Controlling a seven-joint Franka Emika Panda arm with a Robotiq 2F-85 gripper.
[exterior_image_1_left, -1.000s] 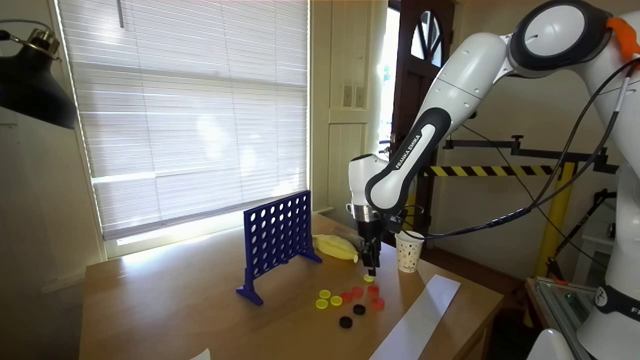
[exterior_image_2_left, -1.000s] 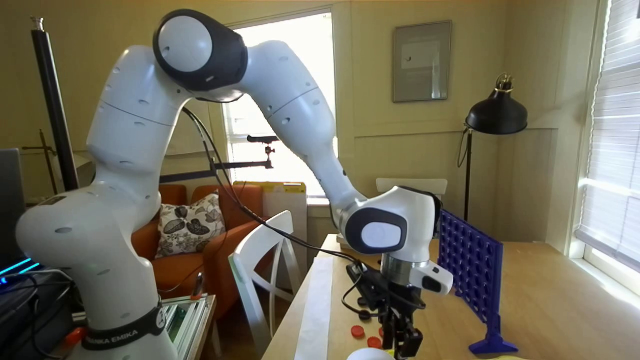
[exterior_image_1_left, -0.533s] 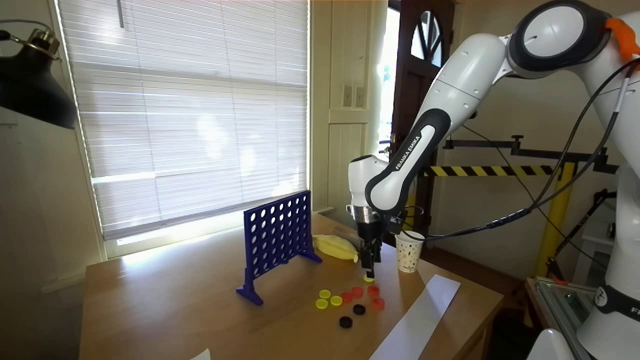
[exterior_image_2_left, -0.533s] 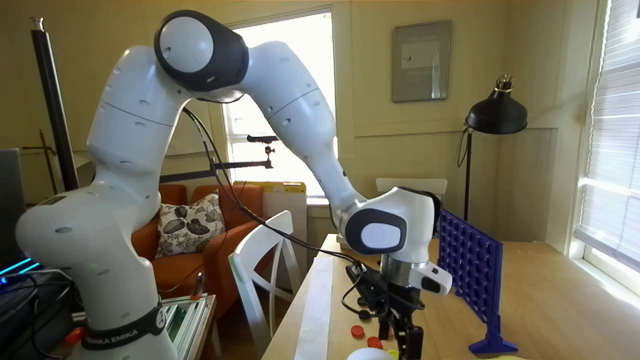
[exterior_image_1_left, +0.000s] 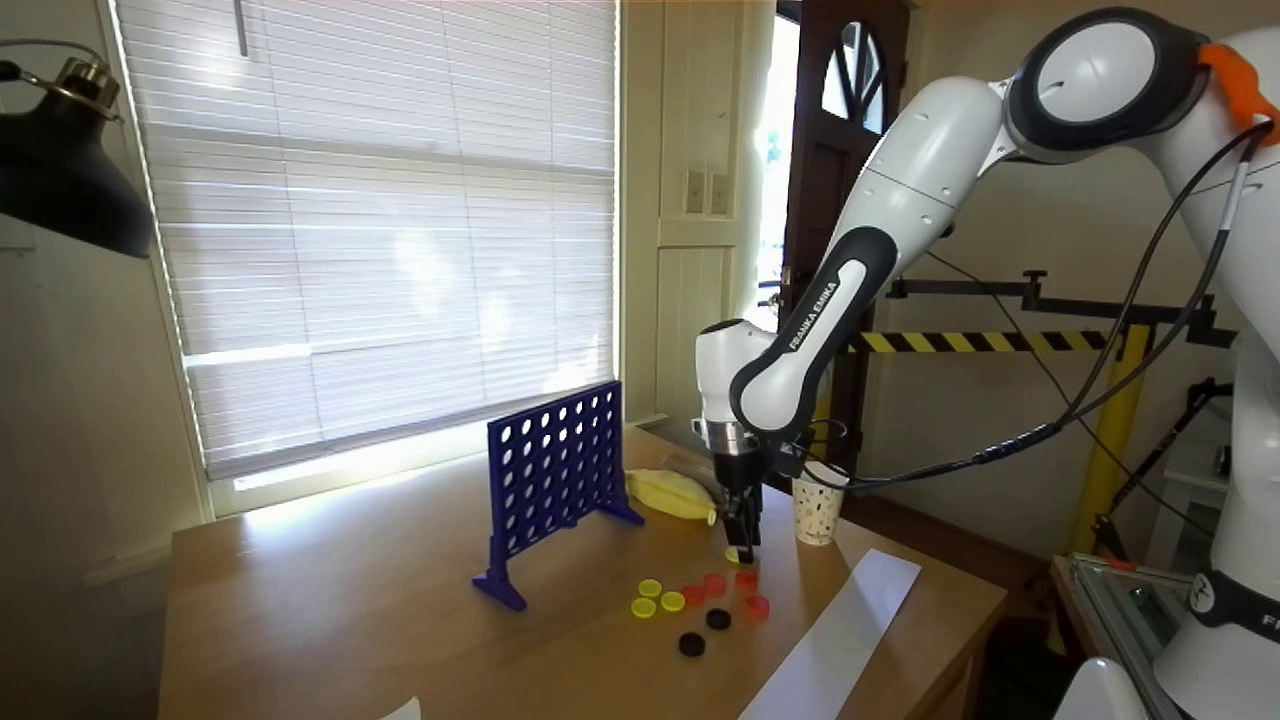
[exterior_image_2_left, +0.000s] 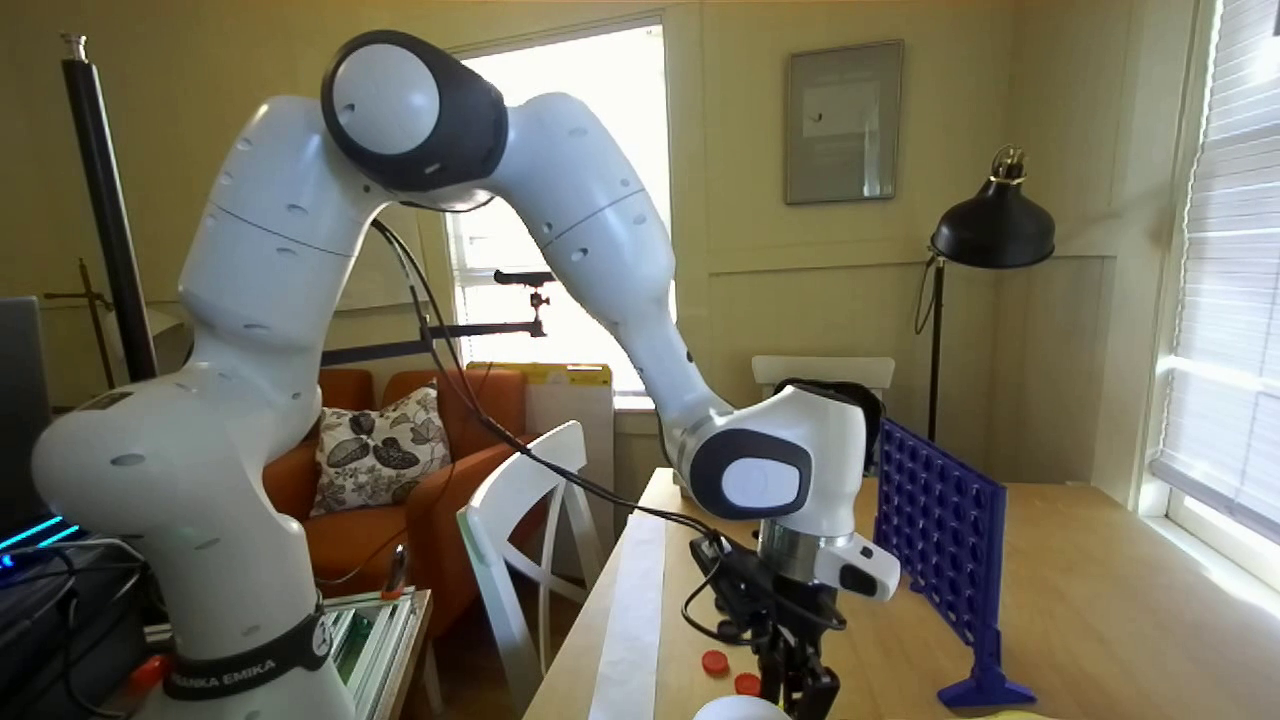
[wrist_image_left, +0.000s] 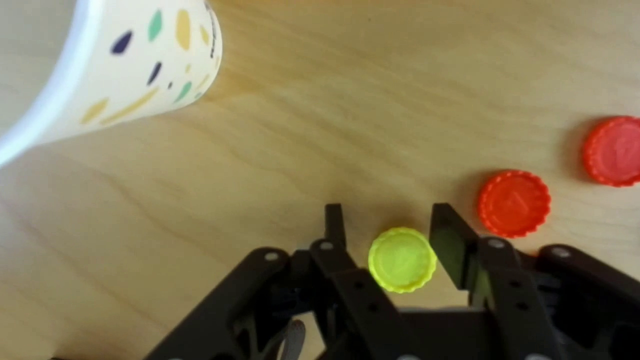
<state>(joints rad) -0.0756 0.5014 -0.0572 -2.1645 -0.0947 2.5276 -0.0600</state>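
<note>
Gripper (wrist_image_left: 388, 217): black, two-fingered; spread, pinching nothing; low over the wooden table (exterior_image_1_left: 330, 600).

Yellow disc (wrist_image_left: 402, 260): lies flat on the tabletop between the fingers (wrist_image_left: 335, 222), nearer one of them; whether that finger touches the rim cannot be told. Progress, as judged: alignment over the disc looks all but done; closing on it and raising it not yet done.

Red discs (exterior_image_1_left: 714, 584): four in an exterior view, loosely grouped. In the wrist view the nearest red disc (wrist_image_left: 514, 203) lies just outside the finger closer to the yellow disc; the tightest obstacle, by judgement.

Paper cup (wrist_image_left: 150, 60): white, speckled, upright, near the gripper on the side away from the red discs; apart from the fingers.

Further yellow discs (exterior_image_1_left: 673, 601): three, close together.

Black discs (exterior_image_1_left: 718, 619): two, past the red ones.

Banana-shaped item (exterior_image_1_left: 672, 494): yellow, lying beside a foot of the grid frame.

Grid frame (exterior_image_2_left: 940, 530): blue, upright, well apart from the fingers; in both exterior views.

White strip (exterior_image_1_left: 835, 640): flat, along the table's edge.
</note>
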